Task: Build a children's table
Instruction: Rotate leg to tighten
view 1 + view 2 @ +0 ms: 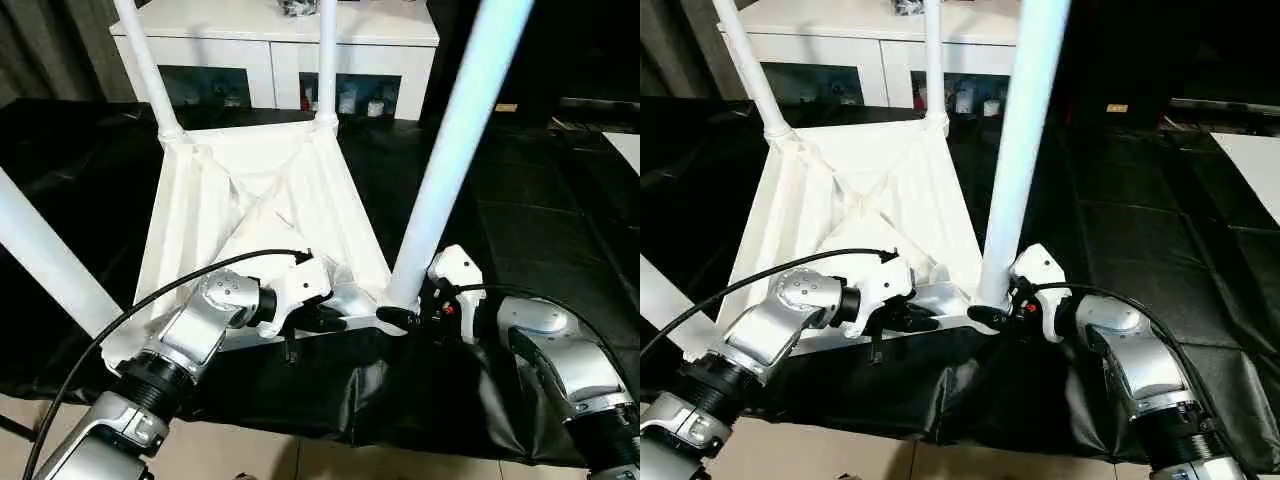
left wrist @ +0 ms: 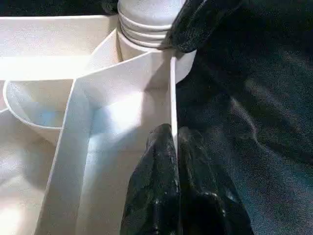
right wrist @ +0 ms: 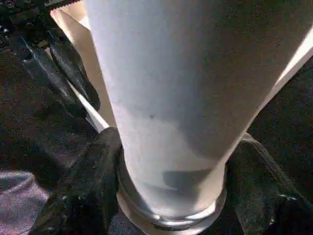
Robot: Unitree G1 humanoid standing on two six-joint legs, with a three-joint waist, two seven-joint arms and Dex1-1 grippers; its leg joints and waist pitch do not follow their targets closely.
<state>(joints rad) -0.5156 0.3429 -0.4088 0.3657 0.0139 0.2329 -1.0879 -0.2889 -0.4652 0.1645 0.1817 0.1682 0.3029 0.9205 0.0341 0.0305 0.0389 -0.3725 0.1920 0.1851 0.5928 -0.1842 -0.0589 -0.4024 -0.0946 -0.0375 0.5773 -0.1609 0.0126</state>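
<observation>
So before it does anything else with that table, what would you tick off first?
1. Table top lies underside up on the black cloth: ok.
2. Left gripper pinches the top's near rim: ok.
3. Right gripper has a finger on each side of the near right leg at its base: ok.
4. That leg screwed fully home: cannot tell.
5. Four legs standing in their corners: ok.
6. Right gripper's grip firm enough to turn the leg: cannot tell.

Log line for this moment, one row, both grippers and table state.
table top: upside down on black cloth | left gripper: shut on table top rim | right gripper: fingers around near right leg base | legs: four upright
</observation>
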